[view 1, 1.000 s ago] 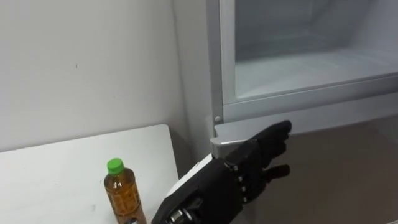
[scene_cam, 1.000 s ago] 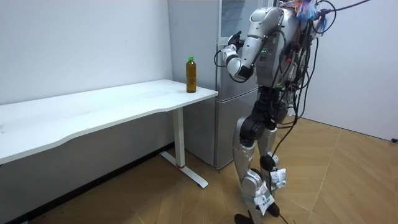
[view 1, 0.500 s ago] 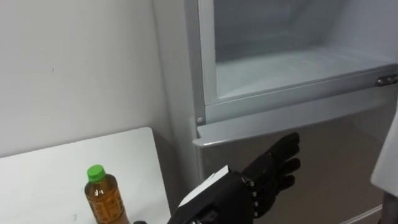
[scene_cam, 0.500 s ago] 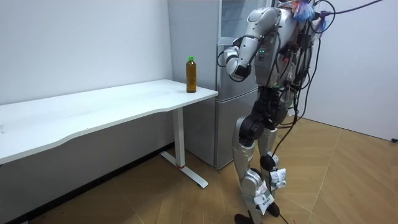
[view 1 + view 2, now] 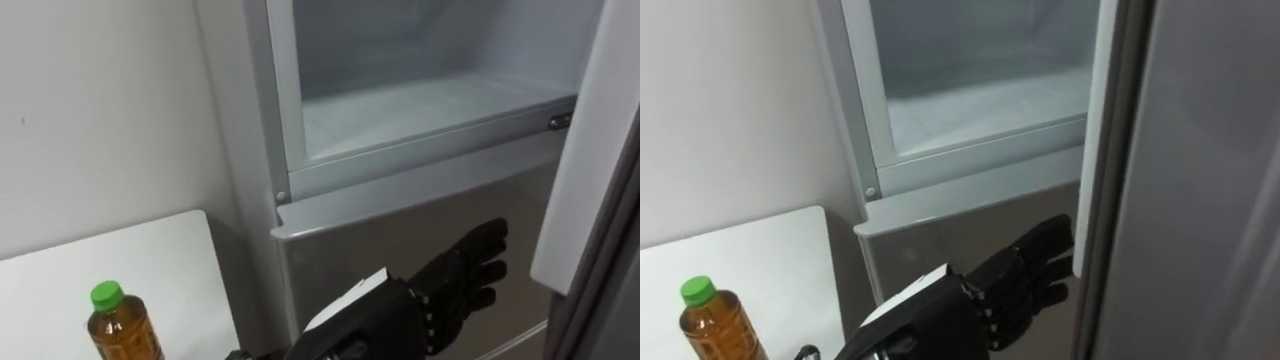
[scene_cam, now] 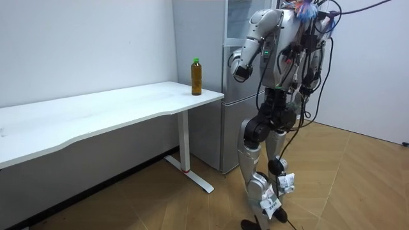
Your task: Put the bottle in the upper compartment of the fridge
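We are standing right in front of the fridge [image 6: 231, 128]. Its upper compartment [image 5: 420, 105] is lying open and bare, with the upper door [image 5: 585, 150] swung out to the fridge's right as we face it. The opening step is looking unfinished, so we are judging it still to be the step in hand.

The bottle [image 5: 122, 332], amber with a green cap, is standing upright and untouched on the desk [image 5: 150, 255], just to the fridge's left. Our left hand [image 5: 425, 305] is hovering in front of the fridge's closed lower door [image 5: 400, 225]. Its fingers are stretched out and relaxed, grasping nothing, and it is well apart from the bottle.

We are reckoning that the next move calls for keeping that hand at the fridge's front to finish the opening. It would only afterwards be wrapping round the bottle's body below the cap and lifting it over the sill into the open compartment.

The desk is white and smooth, carrying nothing but the bottle at its end nearest the fridge. It is running away from the fridge along a pale wall [image 5: 100, 100], over a wooden floor [image 6: 160, 204].
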Controlling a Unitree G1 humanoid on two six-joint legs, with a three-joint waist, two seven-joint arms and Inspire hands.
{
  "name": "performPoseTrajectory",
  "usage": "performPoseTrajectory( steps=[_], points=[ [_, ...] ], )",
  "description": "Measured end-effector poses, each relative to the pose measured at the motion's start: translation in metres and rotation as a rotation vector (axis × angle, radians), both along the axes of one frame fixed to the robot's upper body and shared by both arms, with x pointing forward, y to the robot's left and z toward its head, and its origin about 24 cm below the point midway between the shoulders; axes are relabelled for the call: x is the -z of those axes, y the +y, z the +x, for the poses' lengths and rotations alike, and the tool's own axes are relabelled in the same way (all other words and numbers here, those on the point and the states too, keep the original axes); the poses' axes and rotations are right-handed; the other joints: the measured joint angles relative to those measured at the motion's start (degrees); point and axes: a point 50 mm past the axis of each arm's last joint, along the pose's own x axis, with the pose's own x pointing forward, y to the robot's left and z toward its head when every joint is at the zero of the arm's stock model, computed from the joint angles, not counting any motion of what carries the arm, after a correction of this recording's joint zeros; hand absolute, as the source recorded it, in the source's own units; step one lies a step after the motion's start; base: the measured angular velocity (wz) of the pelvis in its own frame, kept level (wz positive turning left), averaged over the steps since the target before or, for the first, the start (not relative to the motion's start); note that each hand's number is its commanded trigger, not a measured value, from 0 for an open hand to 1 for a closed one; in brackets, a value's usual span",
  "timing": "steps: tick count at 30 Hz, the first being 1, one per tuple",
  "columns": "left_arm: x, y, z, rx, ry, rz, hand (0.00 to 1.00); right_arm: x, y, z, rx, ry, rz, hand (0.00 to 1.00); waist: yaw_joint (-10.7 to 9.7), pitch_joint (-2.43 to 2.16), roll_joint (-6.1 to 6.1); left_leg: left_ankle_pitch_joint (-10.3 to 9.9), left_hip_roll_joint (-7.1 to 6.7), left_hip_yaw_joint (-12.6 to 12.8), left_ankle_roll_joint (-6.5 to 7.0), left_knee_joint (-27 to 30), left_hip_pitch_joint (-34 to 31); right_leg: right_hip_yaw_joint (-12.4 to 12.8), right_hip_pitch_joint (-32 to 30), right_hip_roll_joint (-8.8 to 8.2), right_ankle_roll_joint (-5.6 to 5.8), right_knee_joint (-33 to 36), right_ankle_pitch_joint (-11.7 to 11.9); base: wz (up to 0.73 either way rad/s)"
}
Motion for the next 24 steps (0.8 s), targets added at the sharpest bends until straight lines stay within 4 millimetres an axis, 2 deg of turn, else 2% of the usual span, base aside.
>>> performPoseTrajectory(
  steps=[7,11,13,19,24],
  points=[
    [-0.005,-0.002,0.002,0.007,-0.019,-0.008,0.00,0.000,-0.002,0.001,0.001,-0.001,-0.003,0.00,-0.8,-0.03,0.06,0.0,0.37,2.9,0.00,0.0,0.2,2.7,-1.0,0.81,-0.34,0.2,0.2,-0.24],
    [-0.004,-0.002,0.002,0.009,-0.013,-0.012,0.00,-0.001,-0.002,0.001,0.002,-0.002,-0.003,0.00,-1.3,-0.03,0.07,0.0,0.60,3.4,-0.01,0.0,0.4,4.3,-1.3,0.86,-0.54,0.2,0.4,-0.19],
    [-0.005,-0.002,0.002,0.010,-0.012,-0.016,0.00,-0.001,-0.002,0.002,0.002,-0.005,0.001,0.00,-1.4,-0.07,0.13,0.0,0.81,4.5,-0.02,0.0,0.4,4.5,-1.8,1.01,-0.66,0.2,0.5,-0.15],
    [-0.006,-0.003,0.007,0.009,-0.017,-0.009,0.00,-0.001,-0.004,0.002,-0.002,0.002,0.016,0.00,-2.4,-0.08,0.20,0.0,1.24,5.4,-0.04,0.0,0.4,5.1,-1.9,1.43,-0.98,0.2,0.7,-0.04],
    [-0.019,-0.009,0.014,0.030,-0.061,0.010,0.00,-0.002,-0.008,0.003,-0.001,0.008,0.006,0.00,-2.7,0.05,0.79,-0.4,1.63,6.0,-0.74,0.5,0.5,5.8,-2.0,1.79,-1.13,0.2,0.8,-0.08]
  ],
)
